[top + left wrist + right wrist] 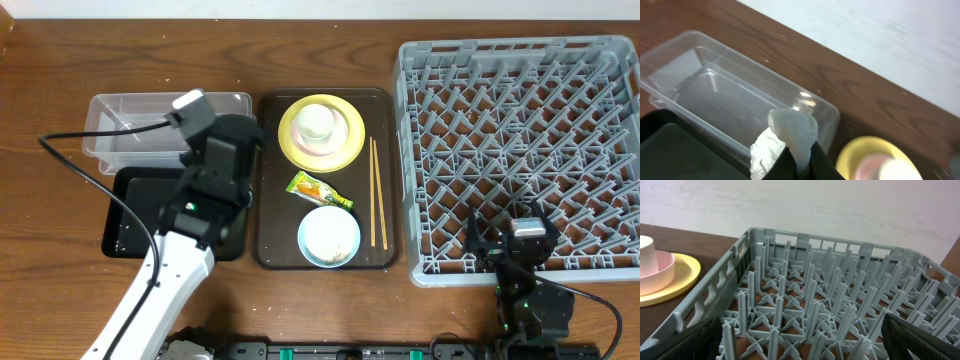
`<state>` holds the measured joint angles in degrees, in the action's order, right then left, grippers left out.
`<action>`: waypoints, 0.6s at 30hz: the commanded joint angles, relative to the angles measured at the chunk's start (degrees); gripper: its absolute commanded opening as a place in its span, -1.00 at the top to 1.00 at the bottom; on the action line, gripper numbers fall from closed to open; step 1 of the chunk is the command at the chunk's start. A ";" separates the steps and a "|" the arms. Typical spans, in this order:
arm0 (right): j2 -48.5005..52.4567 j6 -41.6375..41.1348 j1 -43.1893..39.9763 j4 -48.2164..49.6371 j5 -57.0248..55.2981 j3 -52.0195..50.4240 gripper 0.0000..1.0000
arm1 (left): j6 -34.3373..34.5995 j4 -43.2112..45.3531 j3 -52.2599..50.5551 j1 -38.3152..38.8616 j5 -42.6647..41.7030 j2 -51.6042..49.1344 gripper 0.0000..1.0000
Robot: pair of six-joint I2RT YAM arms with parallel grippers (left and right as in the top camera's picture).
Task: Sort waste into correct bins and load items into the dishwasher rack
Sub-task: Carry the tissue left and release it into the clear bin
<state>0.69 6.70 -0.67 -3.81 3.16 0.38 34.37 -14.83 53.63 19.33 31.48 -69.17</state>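
Jaws of left arm [190,215] pinch tissue [790,132] over clear tub [725,95].

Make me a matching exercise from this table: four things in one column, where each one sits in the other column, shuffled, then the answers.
Things
1. crumpled tissue
2. chopsticks
3. snack wrapper
4. blue bowl

Places
A. between the yellow plate and the blue bowl
B. at the robot's end of the brown tray
C. pinched in the left hand
D. along the brown tray's right side

Pairs: 1-C, 2-D, 3-A, 4-B
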 commanded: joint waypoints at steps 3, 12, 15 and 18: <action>-0.31 0.22 -0.07 -0.22 0.09 -0.09 -0.99 | -0.94 4.39 0.87 -5.66 0.87 -5.31 0.80; -0.31 0.22 -0.07 -0.22 0.09 -0.09 -0.99 | -8.41 13.79 1.66 -14.40 -18.21 -14.91 0.81; -0.31 0.22 -0.07 -0.22 0.09 -0.09 -0.98 | -8.41 10.56 4.31 -17.35 -22.32 -17.44 0.80; -0.31 0.22 -0.07 -0.22 0.09 -0.09 -0.98 | -8.39 4.59 8.79 -20.46 -27.71 -20.50 0.80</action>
<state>0.69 6.70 -0.67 -3.79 3.16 0.38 27.53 -8.16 57.65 1.23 11.53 -87.88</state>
